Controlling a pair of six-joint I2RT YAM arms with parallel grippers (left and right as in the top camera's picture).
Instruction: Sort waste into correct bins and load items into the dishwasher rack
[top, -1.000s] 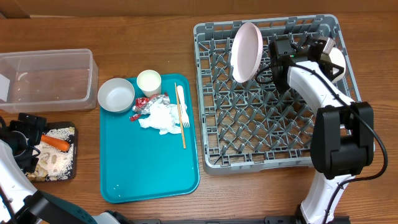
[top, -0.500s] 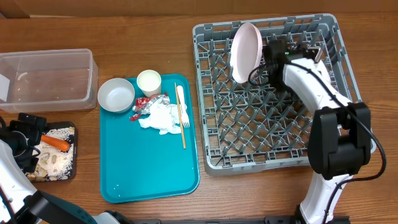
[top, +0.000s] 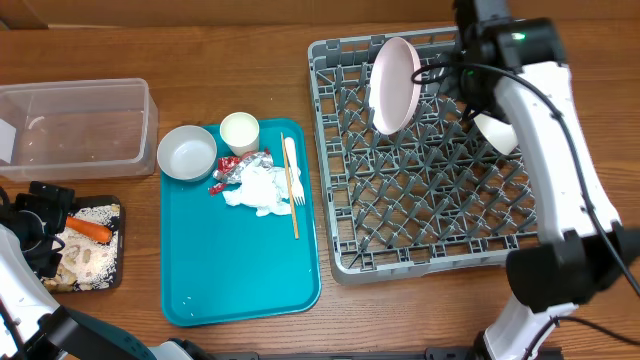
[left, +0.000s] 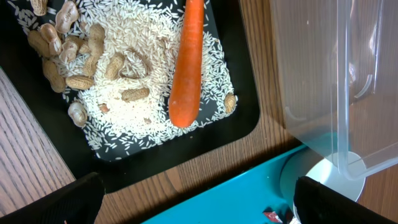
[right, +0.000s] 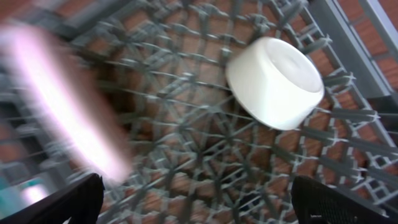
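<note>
a: where's the right gripper (right: 193, 202)?
b: over the dishwasher rack (top: 340, 235), fingers spread wide, nothing between them. a whitish bowl (right: 277, 81) lies bottom-up on the lattice at the rack's upper right, and the pink plate (top: 395, 85) stands on edge at its upper left.
a: and the left gripper (left: 199, 205)?
b: spread too, empty, above the black tray (left: 245, 118) at the frame's lower left. the carrot (left: 186, 68) lies there on rice and peanuts (left: 118, 93), with the clear tub (top: 75, 122) just above.

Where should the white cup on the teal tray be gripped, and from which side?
Probably the rim's right part, from straight above, one finger inside. The white cup stands upright, mouth open, with the bowl close on its left and the foil wrapper at its near side.
</note>
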